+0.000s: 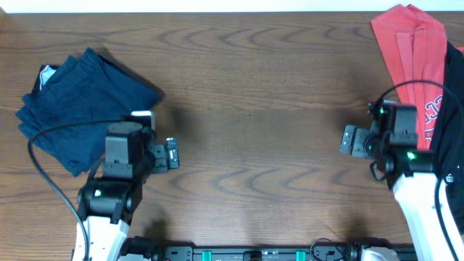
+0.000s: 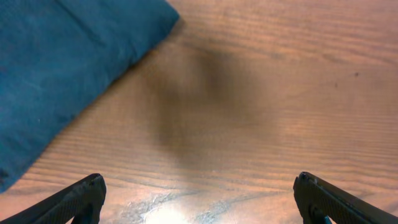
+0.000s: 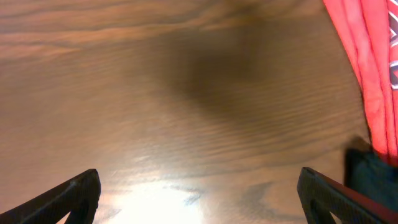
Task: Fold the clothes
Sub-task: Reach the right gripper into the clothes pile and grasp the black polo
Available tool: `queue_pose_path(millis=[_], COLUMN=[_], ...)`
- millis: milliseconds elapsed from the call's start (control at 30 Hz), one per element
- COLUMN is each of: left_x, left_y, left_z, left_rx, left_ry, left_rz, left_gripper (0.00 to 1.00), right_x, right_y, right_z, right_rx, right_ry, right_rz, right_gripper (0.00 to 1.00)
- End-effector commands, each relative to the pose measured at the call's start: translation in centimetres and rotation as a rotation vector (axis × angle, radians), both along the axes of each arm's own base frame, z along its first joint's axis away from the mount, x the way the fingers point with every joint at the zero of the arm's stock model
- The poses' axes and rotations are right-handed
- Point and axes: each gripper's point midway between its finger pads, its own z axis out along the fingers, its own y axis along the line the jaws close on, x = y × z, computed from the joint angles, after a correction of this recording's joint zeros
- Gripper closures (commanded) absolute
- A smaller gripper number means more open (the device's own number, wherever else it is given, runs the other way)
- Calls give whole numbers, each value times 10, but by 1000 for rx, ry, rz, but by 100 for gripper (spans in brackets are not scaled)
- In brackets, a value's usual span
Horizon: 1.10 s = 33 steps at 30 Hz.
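Note:
A folded navy garment [image 1: 80,101] lies at the left of the wooden table [image 1: 254,87]; its corner shows in the left wrist view [image 2: 62,68]. A red garment [image 1: 409,54] with lettering lies at the far right, also seen in the right wrist view [image 3: 370,68]. A black garment [image 1: 455,94] lies along the right edge, partly out of frame, and a dark corner of it shows in the right wrist view [image 3: 370,174]. My left gripper [image 1: 172,154] [image 2: 199,186] is open and empty over bare wood, right of the navy garment. My right gripper [image 1: 349,141] [image 3: 199,180] is open and empty, left of the red garment.
Bare wood lies between the two grippers. The arm bases and a black rail [image 1: 254,254] sit at the table's front edge. A black cable [image 1: 51,174] loops by the left arm.

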Motion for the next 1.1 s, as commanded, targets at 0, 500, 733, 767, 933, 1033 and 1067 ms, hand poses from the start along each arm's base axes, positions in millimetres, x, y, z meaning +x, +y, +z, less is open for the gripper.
queue_pose_path(millis=[0, 500, 733, 767, 933, 1033, 1067], left_x=[4, 5, 5, 5, 5, 5, 5], left_y=[0, -4, -4, -4, -4, -4, -4], left_z=[-1, -3, -3, -3, -3, -3, -3], left_rx=[-6, -23, -23, -23, -22, -22, -22], left_ry=[23, 32, 32, 32, 32, 32, 32], left_rz=[8, -6, -6, -6, -5, -6, -5], left_gripper=[2, 2, 2, 2, 2, 2, 2], right_x=[-12, -63, -77, -78, -76, -68, -63], right_y=[-59, -155, -171, -173, -170, -171, -172], right_z=[-14, -107, -118, -118, -114, -86, -72], right_rx=[-136, -202, -186, -185, -132, -116, -110], right_ry=[55, 349, 375, 375, 367, 330, 304], right_rz=[-369, -814, -893, -901, -903, -901, -902], right_gripper=[1, 17, 56, 73, 99, 99, 99])
